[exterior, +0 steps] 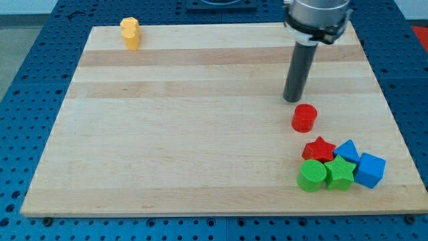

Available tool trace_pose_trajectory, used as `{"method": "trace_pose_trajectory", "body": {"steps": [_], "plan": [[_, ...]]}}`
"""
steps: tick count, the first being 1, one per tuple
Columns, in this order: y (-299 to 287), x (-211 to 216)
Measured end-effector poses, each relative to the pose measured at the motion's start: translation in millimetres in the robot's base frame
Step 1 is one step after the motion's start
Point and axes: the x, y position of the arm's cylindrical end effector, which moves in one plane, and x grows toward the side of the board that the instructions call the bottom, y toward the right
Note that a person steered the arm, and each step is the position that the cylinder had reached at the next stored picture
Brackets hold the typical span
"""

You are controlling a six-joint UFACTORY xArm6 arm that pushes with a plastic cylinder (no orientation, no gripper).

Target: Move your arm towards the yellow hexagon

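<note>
The arm has no jaws; my tip (292, 100) rests just above the red cylinder (303, 118), well apart from the yellow block (130, 33) at the surface's (187, 134) top left.

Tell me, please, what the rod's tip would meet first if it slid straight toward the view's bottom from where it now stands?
Most likely the red cylinder, just below my tip and slightly right; it might only clip it.

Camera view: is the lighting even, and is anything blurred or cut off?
Camera view: light is soft and even, with only faint shadows beside the red cylinder and my tip; the yellow block and wooden board look sharp; the arm is cropped at the view's top.
</note>
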Motion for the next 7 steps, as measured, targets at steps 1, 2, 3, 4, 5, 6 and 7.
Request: {"method": "trace_pose_trajectory", "body": {"steps": [1, 2, 3, 4, 5, 6, 7], "plan": [[-1, 19], [10, 46], [20, 69], [23, 77], [23, 76], [23, 54], [16, 14]]}}
